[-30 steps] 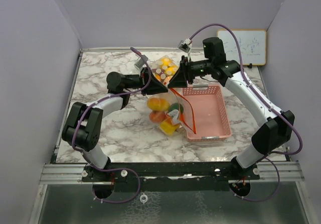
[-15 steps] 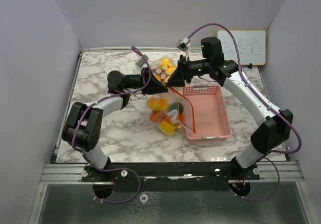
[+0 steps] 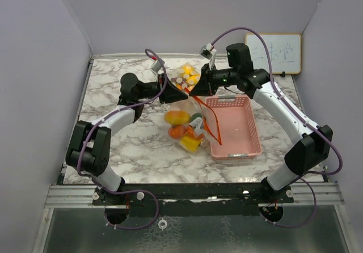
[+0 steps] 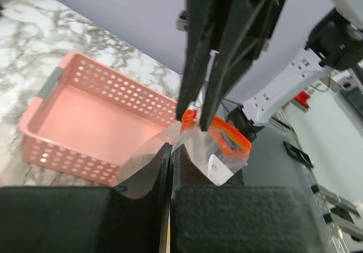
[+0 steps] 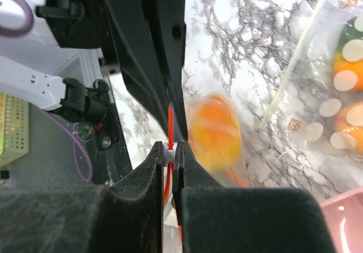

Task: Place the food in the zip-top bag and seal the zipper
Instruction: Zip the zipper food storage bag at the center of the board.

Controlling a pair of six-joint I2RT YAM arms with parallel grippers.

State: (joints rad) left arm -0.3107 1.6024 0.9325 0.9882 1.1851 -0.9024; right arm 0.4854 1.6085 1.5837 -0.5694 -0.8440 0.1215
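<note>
A clear zip-top bag (image 3: 195, 129) with an orange zipper track (image 3: 212, 126) hangs between my two grippers above the marble table. Inside it are yellow, orange, red and green toy food pieces (image 3: 178, 118). My left gripper (image 3: 181, 93) is shut on the bag's clear top edge (image 4: 187, 136); the jaws meet on the film in the left wrist view (image 4: 171, 150). My right gripper (image 3: 196, 90) is shut on the white slider on the orange track (image 5: 170, 122), seen in the right wrist view (image 5: 169, 147). A blurred orange fruit (image 5: 215, 134) hangs below it.
An empty pink mesh basket (image 3: 249, 129) stands right of the bag, its rim near the hanging zipper track. A second polka-dot bag of fruit (image 3: 186, 77) lies behind the grippers. A small whiteboard (image 3: 274, 53) leans on the back wall.
My left gripper has shifted slightly back with the bag's top edge. The hanging bag and its food have swung a little left. The left grip stays shut; the right has just closed.
</note>
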